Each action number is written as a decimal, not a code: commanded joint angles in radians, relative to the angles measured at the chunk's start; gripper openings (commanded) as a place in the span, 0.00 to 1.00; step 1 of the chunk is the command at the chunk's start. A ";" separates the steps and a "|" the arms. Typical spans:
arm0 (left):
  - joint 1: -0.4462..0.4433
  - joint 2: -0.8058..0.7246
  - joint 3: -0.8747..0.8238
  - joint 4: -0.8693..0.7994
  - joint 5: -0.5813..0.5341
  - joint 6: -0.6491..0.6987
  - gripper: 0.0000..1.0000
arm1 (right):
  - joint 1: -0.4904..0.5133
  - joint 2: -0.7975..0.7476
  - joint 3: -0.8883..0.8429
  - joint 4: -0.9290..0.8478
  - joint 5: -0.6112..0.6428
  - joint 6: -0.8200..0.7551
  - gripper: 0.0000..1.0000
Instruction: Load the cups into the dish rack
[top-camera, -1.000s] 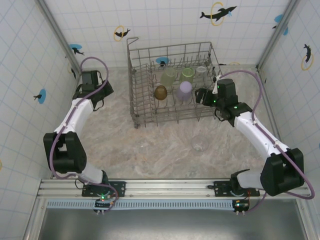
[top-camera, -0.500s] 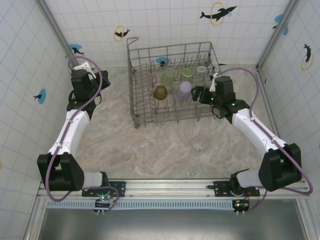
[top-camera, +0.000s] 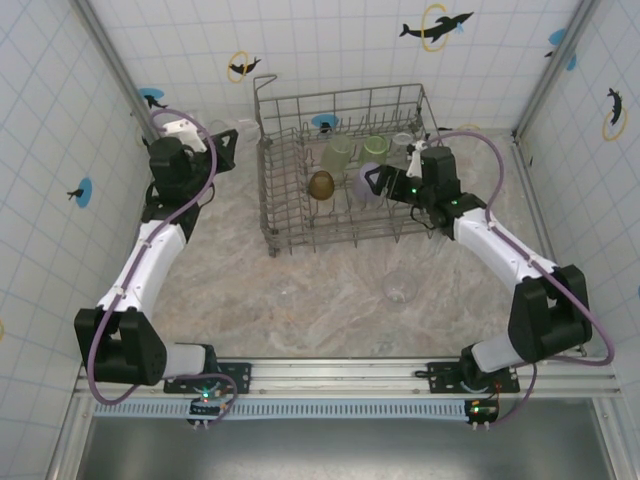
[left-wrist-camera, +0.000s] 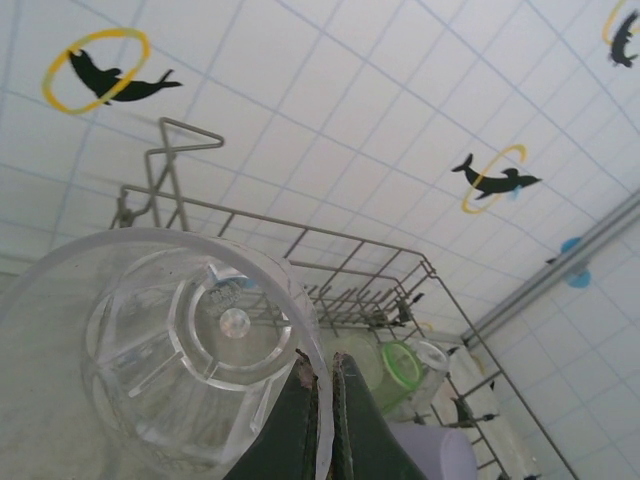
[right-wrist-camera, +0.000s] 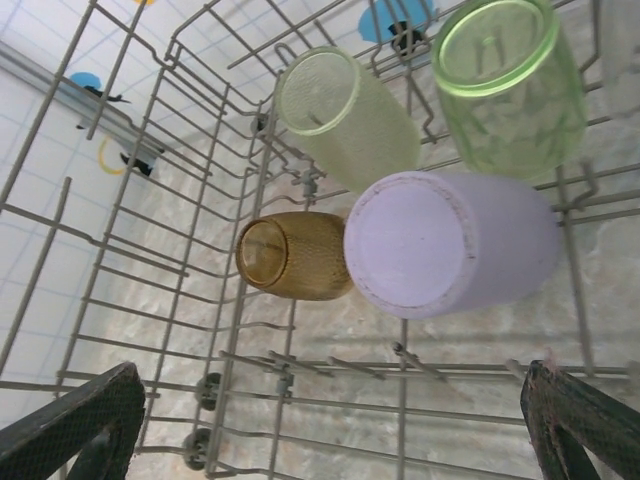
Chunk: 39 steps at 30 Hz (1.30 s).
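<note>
The dish rack (top-camera: 340, 108) is matt grey metal wire. The clear cup (left-wrist-camera: 190, 350) is smooth, glossy plastic; the lilac cup (right-wrist-camera: 440, 245) frosted, matt; the amber cup (right-wrist-camera: 290, 255) finely textured. The counter (top-camera: 330, 290) looks like marbled stone.

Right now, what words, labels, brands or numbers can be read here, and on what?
None readable. The wall decals are dolphin-and-ring pictures without lettering. The clear cup, lilac cup and dish rack carry no print that I can make out.
</note>
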 joint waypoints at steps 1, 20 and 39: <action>-0.019 -0.002 0.028 0.104 0.079 0.012 0.00 | 0.006 0.024 0.050 0.130 -0.072 0.061 1.00; -0.172 0.158 0.130 0.177 0.190 0.084 0.00 | 0.018 0.140 0.066 0.480 -0.190 0.394 1.00; -0.207 0.256 0.118 0.400 0.235 -0.078 0.00 | 0.068 0.371 0.149 0.926 -0.192 0.775 1.00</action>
